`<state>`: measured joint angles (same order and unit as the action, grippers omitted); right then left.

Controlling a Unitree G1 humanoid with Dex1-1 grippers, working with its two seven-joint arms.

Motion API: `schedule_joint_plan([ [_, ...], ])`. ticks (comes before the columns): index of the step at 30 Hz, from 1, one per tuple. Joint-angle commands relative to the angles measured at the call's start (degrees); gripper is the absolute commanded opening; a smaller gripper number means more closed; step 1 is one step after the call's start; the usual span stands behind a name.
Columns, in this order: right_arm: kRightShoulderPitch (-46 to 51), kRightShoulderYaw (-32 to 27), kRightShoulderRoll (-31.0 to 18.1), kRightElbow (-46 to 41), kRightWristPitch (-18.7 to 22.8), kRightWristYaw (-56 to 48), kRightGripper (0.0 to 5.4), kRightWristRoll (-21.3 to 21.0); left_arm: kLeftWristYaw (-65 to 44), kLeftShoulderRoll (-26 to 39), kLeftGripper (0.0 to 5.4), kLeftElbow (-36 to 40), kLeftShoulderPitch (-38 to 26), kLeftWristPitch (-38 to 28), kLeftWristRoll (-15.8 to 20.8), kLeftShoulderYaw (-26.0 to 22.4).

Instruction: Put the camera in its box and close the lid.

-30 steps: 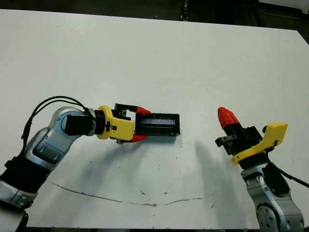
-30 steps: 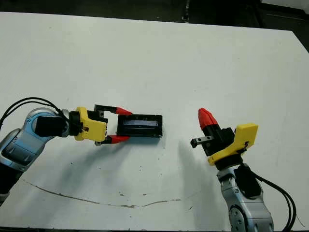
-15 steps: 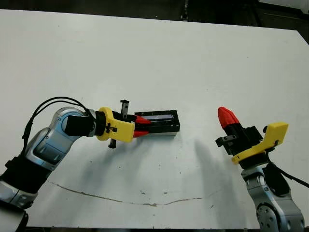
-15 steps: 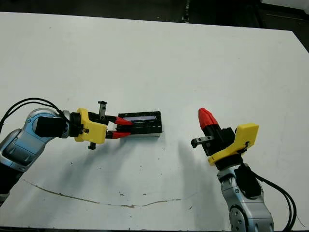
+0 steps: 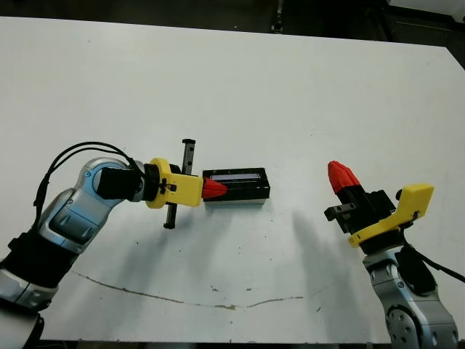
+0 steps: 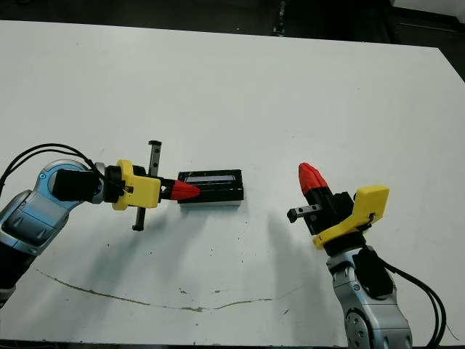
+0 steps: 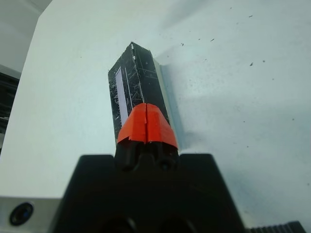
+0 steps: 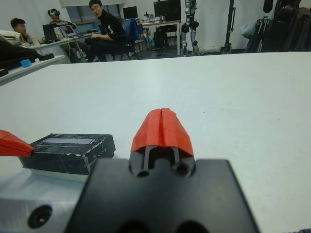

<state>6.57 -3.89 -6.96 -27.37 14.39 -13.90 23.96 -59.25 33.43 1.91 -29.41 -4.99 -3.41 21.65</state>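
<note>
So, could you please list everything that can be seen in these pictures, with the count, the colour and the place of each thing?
lid: one, glossy black, on top of the box near the table's middle.
box: one, only a white wall shows under the lid; its inside is hidden.
camera: not visible; cannot tell if it is inside.
table: one, white, with a thin dark scratch near the front edge.
people: at least two, seated at desks with laptops beyond the table, in the right wrist view.
left gripper: one, yellow body, red tips shut together, at the lid's left end.
right gripper: one, yellow and black, red tips shut, to the right of the box, apart from it.
</note>
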Motion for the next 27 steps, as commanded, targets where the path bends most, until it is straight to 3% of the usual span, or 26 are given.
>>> schedule_joint_plan([
  [1,0.5,-0.5,-0.5,0.0,0.4,0.2,0.0,-0.1,0.1,0.2,0.01,-0.5,-0.3,2.9,-1.2,0.0],
  [7,0.5,-0.5,-0.5,0.0,0.3,0.1,0.0,0.0,0.0,0.5,0.1,2.5,-0.2,9.1,-1.8,0.5],
  [15,0.6,-0.5,-0.5,0.0,0.2,0.2,0.0,-0.2,-0.5,0.2,1.13,2.5,0.2,11.0,-1.3,1.2],
  [23,0.6,-0.4,-0.5,-0.2,0.4,0.3,0.0,-0.3,2.6,-2.9,2.32,-3.0,3.0,10.1,-1.5,2.6],
  [27,0.6,-0.4,-0.6,-0.3,0.4,0.3,0.0,-0.3,2.6,-3.9,2.06,-4.6,3.9,11.1,-0.5,2.8],
])
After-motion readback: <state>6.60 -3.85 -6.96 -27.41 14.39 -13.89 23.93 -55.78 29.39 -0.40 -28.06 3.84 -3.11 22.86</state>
